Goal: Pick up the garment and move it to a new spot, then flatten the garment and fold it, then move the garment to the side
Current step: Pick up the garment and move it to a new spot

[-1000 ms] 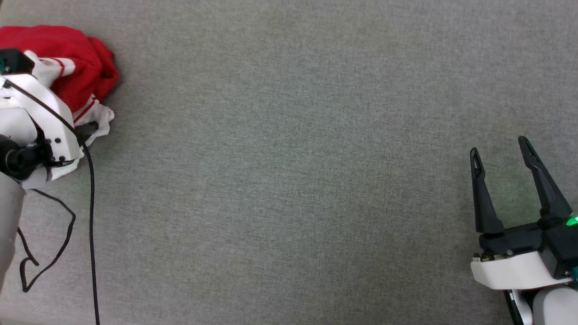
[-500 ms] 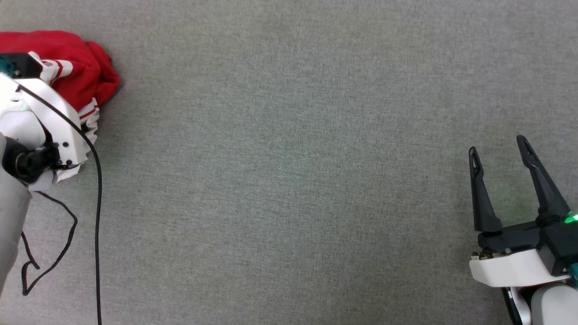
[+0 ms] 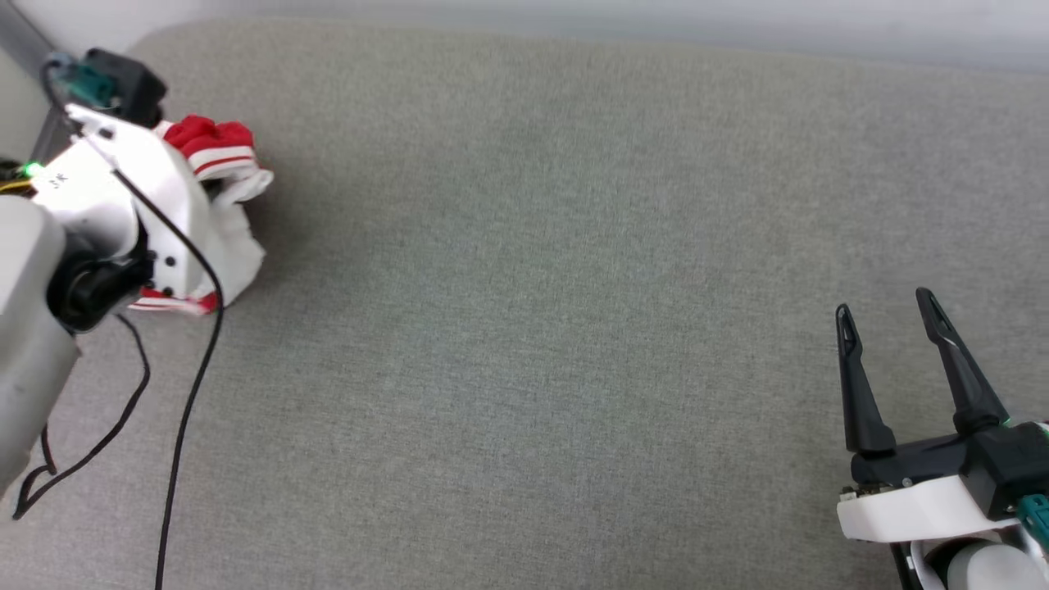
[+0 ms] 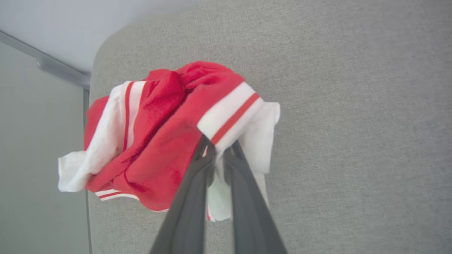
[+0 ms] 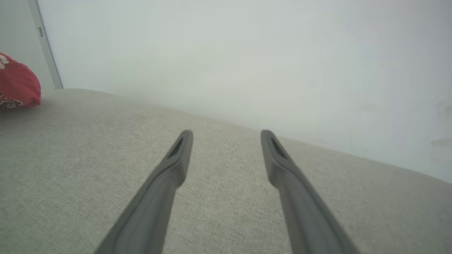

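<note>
The garment (image 4: 159, 141) is a crumpled bundle of red cloth with white sleeves and red-white striped trim, hanging just above the grey surface. My left gripper (image 4: 218, 148) is shut on a fold at the striped trim. In the head view the garment (image 3: 215, 152) peeks out from behind my white left forearm (image 3: 123, 197) at the far left. My right gripper (image 3: 885, 307) stands open at the lower right with nothing between its fingers, far from the cloth. The right wrist view shows that gripper (image 5: 226, 135) over bare fabric, with the garment (image 5: 17, 84) at the far left edge.
A wide grey fabric surface (image 3: 533, 287) stretches between the two arms. Its rounded far edge meets a pale wall (image 3: 574, 12). A loose black cable (image 3: 176, 410) trails from the left arm across the lower left. A grey rail (image 4: 60, 68) runs past the surface's corner.
The head camera has tilted, bringing the far edge and wall into view. My left arm has risen with the garment, which now hangs bunched from the gripper. The right gripper stays open.
</note>
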Available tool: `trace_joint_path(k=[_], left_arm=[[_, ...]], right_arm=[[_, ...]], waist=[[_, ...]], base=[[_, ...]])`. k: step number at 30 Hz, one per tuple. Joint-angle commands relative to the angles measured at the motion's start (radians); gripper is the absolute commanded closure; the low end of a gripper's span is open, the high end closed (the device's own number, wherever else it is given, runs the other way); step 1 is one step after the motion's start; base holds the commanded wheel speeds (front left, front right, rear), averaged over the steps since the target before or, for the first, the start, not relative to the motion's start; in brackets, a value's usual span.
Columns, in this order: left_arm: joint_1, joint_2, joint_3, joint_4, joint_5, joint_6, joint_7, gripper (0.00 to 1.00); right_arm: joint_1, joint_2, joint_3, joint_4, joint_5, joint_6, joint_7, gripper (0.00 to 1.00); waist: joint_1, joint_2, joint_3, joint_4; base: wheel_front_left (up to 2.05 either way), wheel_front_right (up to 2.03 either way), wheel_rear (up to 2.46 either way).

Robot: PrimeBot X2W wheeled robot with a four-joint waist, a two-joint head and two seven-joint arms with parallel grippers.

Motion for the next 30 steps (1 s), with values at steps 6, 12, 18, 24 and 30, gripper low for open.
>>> trace_joint_path(k=[6, 12, 18, 24, 30], left_arm=[[-0.046, -0.015, -0.096, -0.149, 0.021, -0.001, -0.026, 1.00], [-0.092, -0.066, -0.198, -0.270, 0.041, -0.001, -0.046, 1.00], [-0.153, -0.155, -0.310, -0.328, 0.039, -0.001, -0.077, 1.00], [-0.232, -0.260, -0.413, -0.345, 0.032, -0.001, -0.130, 1.00], [-0.259, -0.348, -0.467, -0.318, 0.019, -0.001, -0.170, 1.00]], right_arm=[[0.017, 0.007, -0.004, 0.005, 0.032, -0.001, -0.002, 0.00], [0.011, 0.007, -0.006, 0.006, 0.074, -0.001, -0.002, 0.00], [-0.007, 0.007, -0.010, 0.005, 0.099, -0.001, -0.002, 0.00], [-0.018, 0.007, -0.023, -0.001, 0.125, -0.001, -0.002, 0.00], [-0.026, 0.007, -0.030, -0.006, 0.141, -0.001, -0.002, 0.00]], waist=[[0.0000, 0.0000, -0.055, -0.042], [0.0000, 0.0000, -0.051, -0.109], [0.0000, 0.0000, -0.027, -0.198], [0.0000, 0.0000, 0.010, -0.282], [0.0000, 0.0000, 0.051, -0.331]], base=[[0.00, 0.00, 0.00], [0.00, 0.00, 0.00], [0.00, 0.00, 0.00], [0.00, 0.00, 0.00], [0.00, 0.00, 0.00]])
